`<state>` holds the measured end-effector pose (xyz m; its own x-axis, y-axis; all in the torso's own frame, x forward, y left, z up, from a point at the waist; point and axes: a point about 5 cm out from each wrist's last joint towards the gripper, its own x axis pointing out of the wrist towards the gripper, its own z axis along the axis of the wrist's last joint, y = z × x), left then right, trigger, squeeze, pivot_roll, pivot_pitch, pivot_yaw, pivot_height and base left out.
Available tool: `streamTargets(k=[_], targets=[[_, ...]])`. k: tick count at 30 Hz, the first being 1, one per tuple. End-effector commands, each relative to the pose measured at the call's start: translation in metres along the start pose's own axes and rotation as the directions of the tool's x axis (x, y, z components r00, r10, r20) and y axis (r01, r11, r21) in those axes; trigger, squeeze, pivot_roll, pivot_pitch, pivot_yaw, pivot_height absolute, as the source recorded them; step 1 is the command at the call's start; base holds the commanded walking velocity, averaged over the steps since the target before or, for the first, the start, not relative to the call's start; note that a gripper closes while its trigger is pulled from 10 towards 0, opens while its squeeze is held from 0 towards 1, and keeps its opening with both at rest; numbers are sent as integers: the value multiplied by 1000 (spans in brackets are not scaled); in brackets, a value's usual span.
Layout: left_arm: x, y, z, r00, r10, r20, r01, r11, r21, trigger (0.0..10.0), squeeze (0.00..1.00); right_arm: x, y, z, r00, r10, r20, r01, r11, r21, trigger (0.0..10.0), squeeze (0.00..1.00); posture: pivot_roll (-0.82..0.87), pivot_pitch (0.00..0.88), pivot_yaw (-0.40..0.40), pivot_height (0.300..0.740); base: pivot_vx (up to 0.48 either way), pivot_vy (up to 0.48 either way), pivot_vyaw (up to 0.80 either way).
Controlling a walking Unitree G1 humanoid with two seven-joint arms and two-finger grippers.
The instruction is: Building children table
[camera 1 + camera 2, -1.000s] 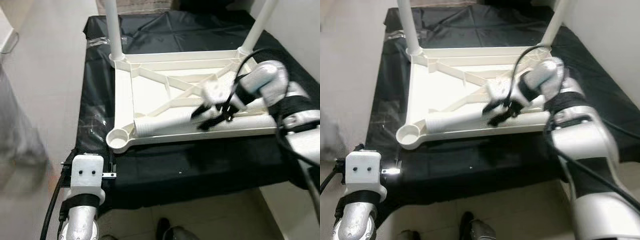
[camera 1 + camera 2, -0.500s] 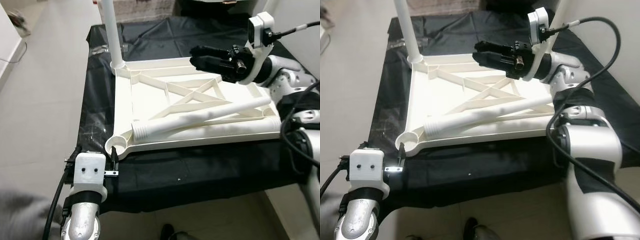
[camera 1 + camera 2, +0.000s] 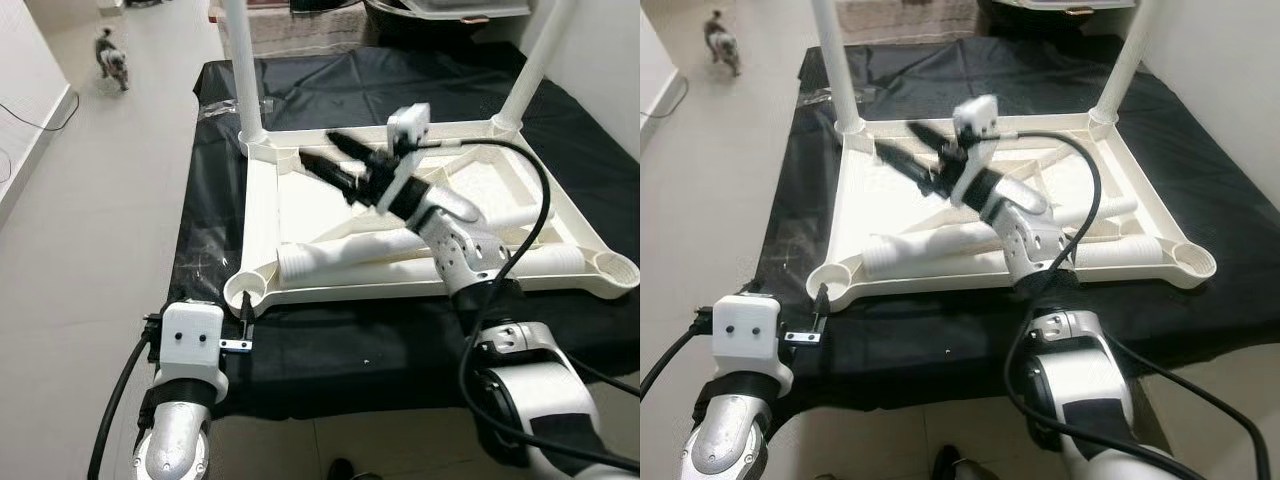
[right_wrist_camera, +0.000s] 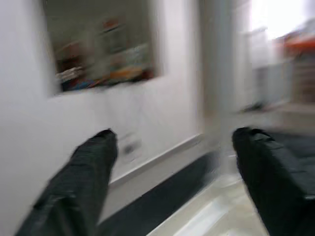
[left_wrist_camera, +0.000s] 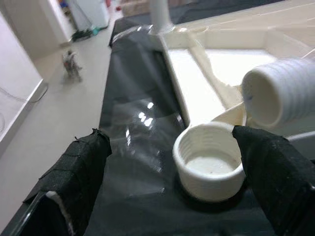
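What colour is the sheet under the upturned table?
Black and glossy sheet, clearest in the left eye view.

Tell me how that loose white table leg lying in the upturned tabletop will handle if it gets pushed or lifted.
The loose leg is a round tube, so a push would probably roll it until the ribs of the tabletop stop it. It looks like hollow plastic, open at its threaded end, so likely light and stiff. Its smooth surface may slip in the open right gripper.
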<state>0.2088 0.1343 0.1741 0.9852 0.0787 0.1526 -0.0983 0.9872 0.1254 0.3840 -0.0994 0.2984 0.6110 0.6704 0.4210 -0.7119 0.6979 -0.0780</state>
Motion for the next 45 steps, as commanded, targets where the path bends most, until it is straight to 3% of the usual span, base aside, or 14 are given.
streamTargets(k=[1,2,3,9,10,14,21,23,28,30,31,33,39,45], targets=[[0,2,-3,1000,0,-9,0,1000,12,10000,0,-1,-4,-4,997,-74,0,74,997,-20,10000,1000,12,120,-68,740,0,0,0],[0,2,-3,1000,0,-9,0,1000,12,10000,0,-1,-4,-4,997,-74,0,74,997,-20,10000,1000,12,120,-68,740,0,0,0],[1,1,-1,1000,-2,-5,2,1000,4,10000,0,-2,-7,-7,984,-175,12,176,983,-57,10000,1000,12,116,-71,740,0,0,0],[1,0,-1,1000,-7,-3,7,1000,-4,10000,0,-5,-5,-8,970,-244,13,245,968,-57,10000,973,12,116,-71,740,0,0,0],[4,0,7,999,-41,18,41,998,-46,10000,0,-8,0,-10,961,-277,9,276,958,-81,10000,0,17,117,-71,740,0,0,0],[11,1,23,990,-121,71,130,983,-130,10000,0,-9,7,-13,946,-325,18,325,939,-113,10000,0,21,118,-70,740,0,0,0],[15,4,26,981,-175,88,189,966,-175,10000,0,-8,5,-10,931,-360,53,364,920,-144,10000,0,22,120,-64,740,0,0,0],[20,2,28,958,-272,97,288,921,-264,10000,0,-7,3,-7,917,-393,69,399,902,-166,10000,0,21,124,-62,740,0,0,0],[22,1,29,947,-303,102,320,900,-295,10000,0,-7,3,-7,912,-403,72,410,896,-171,10000,0,21,124,-62,740,0,0,0],[29,2,21,928,-366,77,366,850,-379,10000,0,-8,1,-3,894,-440,79,447,874,-190,10000,0,27,127,-56,740,0,0,0],[29,2,21,928,-366,77,366,850,-379,10000,0,-8,1,-3,894,-440,79,447,874,-190,10000,0,27,127,-56,740,0,0,0],[37,5,11,899,-435,47,403,783,-474,10000,0,-9,-2,1,874,-477,91,485,849,-208,10000,0,24,127,-53,740,0,0,0],[49,15,4,884,-467,10,396,738,-546,10000,0,-11,-2,3,869,-486,96,495,841,-218,10000,0,21,138,-44,740,0,0,0],[62,25,6,871,-490,29,404,683,-608,10000,0,-13,-1,6,863,-494,107,505,833,-225,10000,0,18,149,-36,740,0,0,0]])
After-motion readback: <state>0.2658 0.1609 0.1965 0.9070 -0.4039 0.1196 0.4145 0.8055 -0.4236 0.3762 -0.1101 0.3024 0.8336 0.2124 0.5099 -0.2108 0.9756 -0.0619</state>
